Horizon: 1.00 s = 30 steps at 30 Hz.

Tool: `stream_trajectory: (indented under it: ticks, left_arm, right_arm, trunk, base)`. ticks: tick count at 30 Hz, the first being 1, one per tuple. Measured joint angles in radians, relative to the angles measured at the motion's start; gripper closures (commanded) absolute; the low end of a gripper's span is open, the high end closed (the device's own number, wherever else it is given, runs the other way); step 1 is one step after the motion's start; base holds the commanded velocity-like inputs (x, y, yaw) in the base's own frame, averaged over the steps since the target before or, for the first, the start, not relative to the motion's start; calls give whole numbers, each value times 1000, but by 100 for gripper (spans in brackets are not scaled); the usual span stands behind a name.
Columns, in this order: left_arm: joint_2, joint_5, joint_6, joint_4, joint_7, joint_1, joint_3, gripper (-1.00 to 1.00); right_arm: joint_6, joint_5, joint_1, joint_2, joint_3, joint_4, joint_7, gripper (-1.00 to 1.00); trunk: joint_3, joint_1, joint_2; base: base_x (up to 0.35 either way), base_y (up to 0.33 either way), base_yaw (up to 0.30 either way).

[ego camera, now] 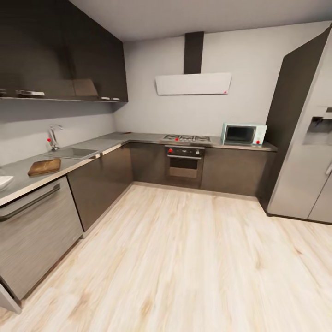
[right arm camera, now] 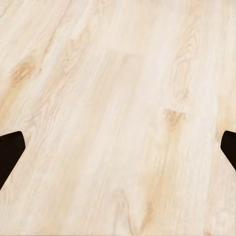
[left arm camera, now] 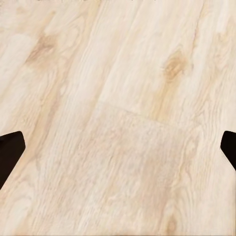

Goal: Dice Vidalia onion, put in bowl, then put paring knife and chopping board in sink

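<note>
Head view: I'm standing off from the surface (ego camera: 92, 150), chopping board (ego camera: 44, 166) beside the sink (ego camera: 76, 152), bowl (ego camera: 3, 182) at the near end. My left fingers (left arm camera: 11, 152) and right fingers (right arm camera: 11, 152) spread wide, empty, over floor. Approach comes next; the onion isn't visible yet.

Brown chopping board (ego camera: 44, 166) flat on grey countertop (ego camera: 18, 171), beside sink (ego camera: 76, 152).

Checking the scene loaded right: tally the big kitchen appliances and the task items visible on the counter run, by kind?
Chopping board: 1
Bowl, cut off at the picture's edge: 1
Sink with tap: 1
Microwave: 1
Oven: 1
Hob: 1
Range hood: 1
Fridge: 1
Total: 8
Onion and knife: too small or hidden to tell.
</note>
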Motion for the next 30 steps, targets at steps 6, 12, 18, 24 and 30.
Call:
stream_trajectory:
  ticks: [6, 12, 18, 24, 30]
  left_arm:
    - [0, 0, 0, 1, 0, 0, 0, -100]
    - [0, -1, 0, 1, 0, 0, 0, -100]
    - [0, -1, 0, 1, 0, 0, 0, -100]
    - [-1, -1, -1, 1, 0, 0, -1, -100]
    - [-2, -1, -1, 1, 0, 0, -2, -100]
  right_arm:
    - [0, 0, 0, 0, -1, 0, 0, -100]
    - [0, 0, 0, 0, -1, 0, 0, -100]
    - [0, 0, 0, 0, -1, 1, 0, -100]
    - [0, 0, 0, 0, -1, 1, 0, -100]
    - [0, 0, 0, 0, -1, 1, -1, -100]
  trunk:
    - [0, 0, 0]
    - [0, 0, 0]
    - [0, 0, 0]
    - [0, 0, 0]
    - [0, 0, 0]
  base:
    - [267, -236, 236]
    - [265, -236, 250]
    - [255, -239, 253]
    - [252, -240, 253]
    - [250, -242, 253]
